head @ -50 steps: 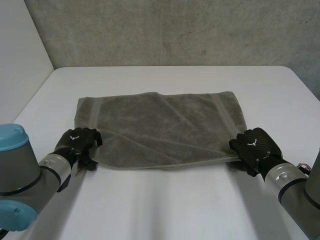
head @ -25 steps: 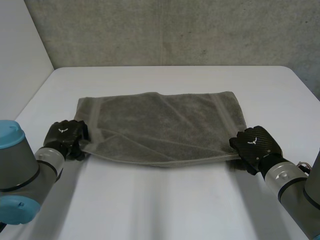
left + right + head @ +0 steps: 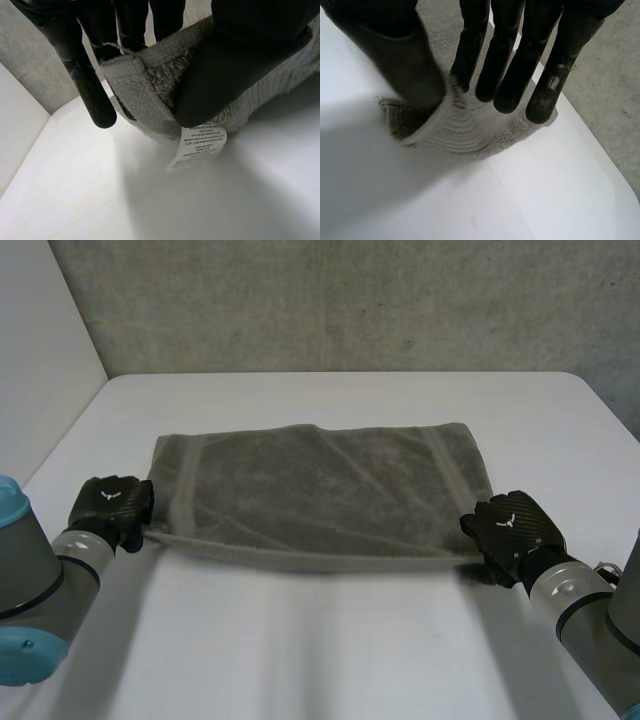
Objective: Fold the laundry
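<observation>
Nearest the camera, the left hand (image 3: 112, 508) grips the towel (image 3: 320, 490) at its near left corner. In the left wrist view the thumb pins a bunched fold of looped terry (image 3: 150, 80) against the straight black fingers (image 3: 95, 95). A flat-woven hem strip wraps around the edge of that fold. A small white care label (image 3: 200, 142) hangs from the corner just below the thumb. It carries several lines of fine print, too small to read.

The right hand (image 3: 512, 528) holds the near right corner. In its wrist view the thumb presses down on the cloth (image 3: 455, 125) opposite the long, nearly straight fingers (image 3: 510, 75), so the corner is pinched between them. The ribbed hem curves in an arc under the hand, and the nubby pile shows beside it. Both hands have black shells with a woven carbon-fibre pattern, and each bears a small white mark on its back in the head view.

Between the hands, the near edge of the towel runs in a shallow sag, raised slightly off the white worktop (image 3: 330, 640) with a soft shadow beneath it. Beyond that edge the grey-green towel lies spread as a wide rectangle in the middle of the worktop. It has low creases across its middle and a plain woven band near each short end. Its far edge rests flat. Past it the smooth worktop ends in rounded corners against a rough, mottled concrete wall (image 3: 350, 300).
</observation>
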